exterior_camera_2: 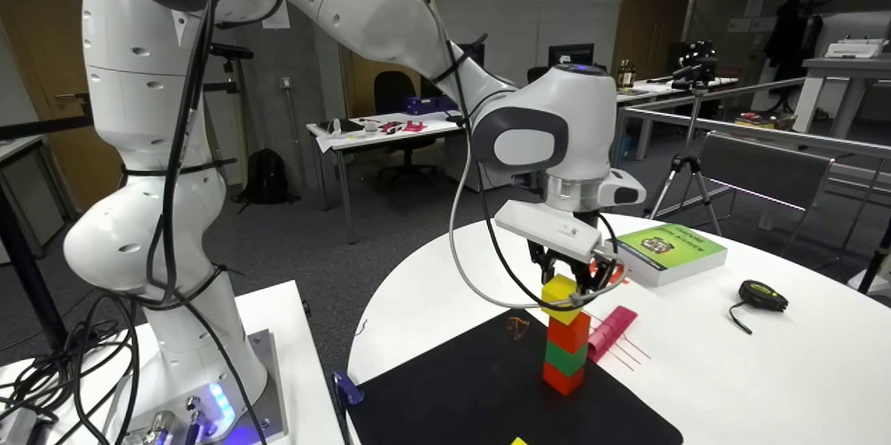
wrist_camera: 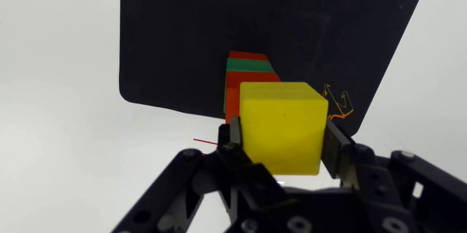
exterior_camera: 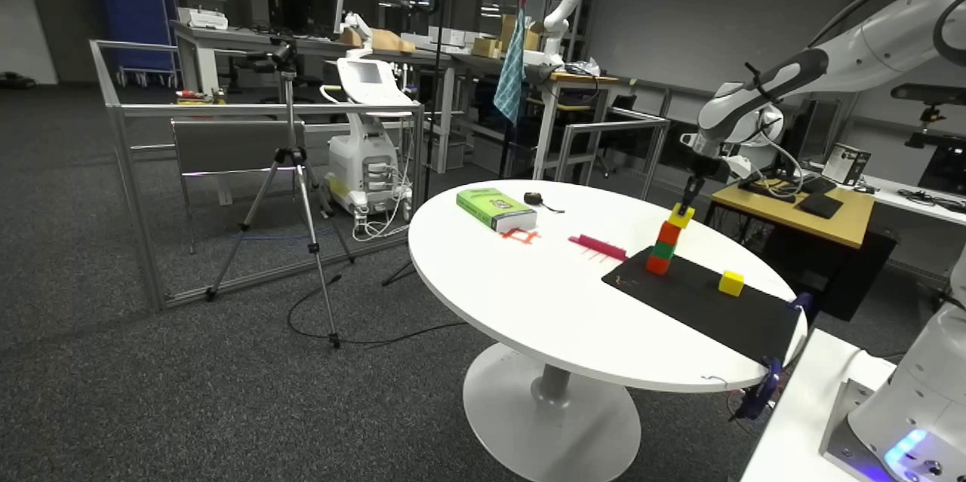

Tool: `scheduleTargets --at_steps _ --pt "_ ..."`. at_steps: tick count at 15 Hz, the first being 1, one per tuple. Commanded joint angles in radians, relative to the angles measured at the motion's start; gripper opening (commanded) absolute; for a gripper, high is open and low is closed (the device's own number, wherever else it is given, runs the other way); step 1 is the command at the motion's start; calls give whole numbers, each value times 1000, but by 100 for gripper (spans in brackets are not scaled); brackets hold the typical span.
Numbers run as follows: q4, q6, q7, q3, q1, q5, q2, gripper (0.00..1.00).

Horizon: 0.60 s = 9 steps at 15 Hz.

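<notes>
A yellow cube (wrist_camera: 282, 134) sits between the pads of my gripper (exterior_camera_2: 567, 279), which press on its two opposite sides in the wrist view. Directly under it stands a column of cubes: a red cube (exterior_camera_2: 569, 332), a green cube (exterior_camera_2: 564, 359) and another red cube (exterior_camera_2: 561, 380) at the bottom. The yellow cube is slightly offset and turned from the column. Whether it touches the upper red cube I cannot tell. The column rests on a black mat (exterior_camera: 694, 301). Apart from it on the mat lies a second yellow cube (exterior_camera: 731, 283).
On the round white table (exterior_camera: 483, 278) lie a green book (exterior_camera_2: 668, 250), a tape measure (exterior_camera_2: 762, 296) and a pink rolled piece (exterior_camera_2: 612, 330) close to the column. Dark blue clamps (exterior_camera: 762, 390) grip the table edge at the mat. A cable (exterior_camera_2: 456, 250) loops beside the gripper.
</notes>
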Motion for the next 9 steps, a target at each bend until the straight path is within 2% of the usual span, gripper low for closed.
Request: scheduleTargets --at_steps 1,9 --pt "33 7 44 -1 11 -8 22 30" --pt "34 9 105 -3 13 -44 16 30"
